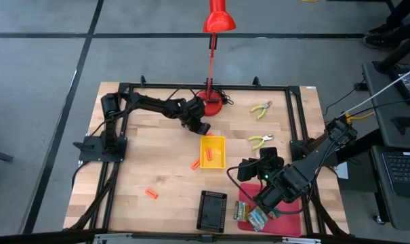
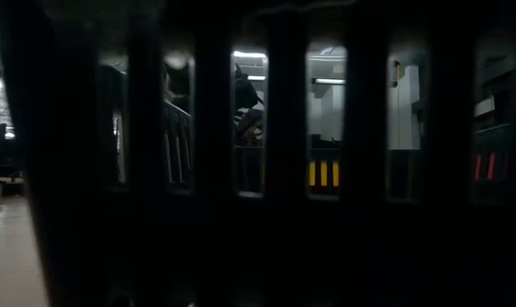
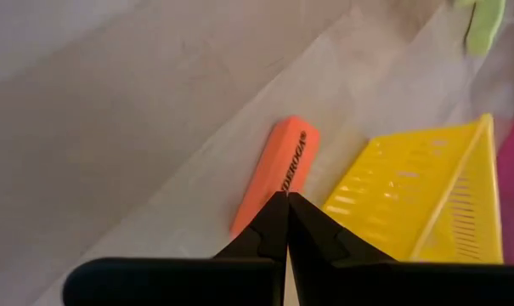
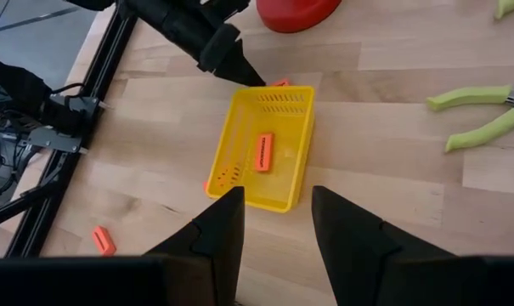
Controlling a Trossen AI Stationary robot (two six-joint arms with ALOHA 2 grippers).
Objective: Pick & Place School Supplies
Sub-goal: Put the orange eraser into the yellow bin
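— Closest to the lens on the left wrist, the left claw (image 3: 286, 223) has its fingers pressed together on nothing, tips just at an orange stick (image 3: 275, 180) lying on the worktop (image 1: 157, 152) beside the yellow tray (image 1: 213, 151).

— How much is sorted?

— One orange stick (image 4: 263, 151) lies in the yellow tray, and little printed boxes (image 1: 252, 214) sit in the red tray (image 1: 293, 220). Left out: three orange sticks, among them one near the front left (image 1: 151, 194), and two pliers (image 1: 261, 108).

— And the right claw?

— The right claw (image 4: 278, 223) hovers apart and empty, well off the yellow tray.

— That stick's heading?

— Flat, with its long axis running roughly alongside the tray's wall, I'd judge.
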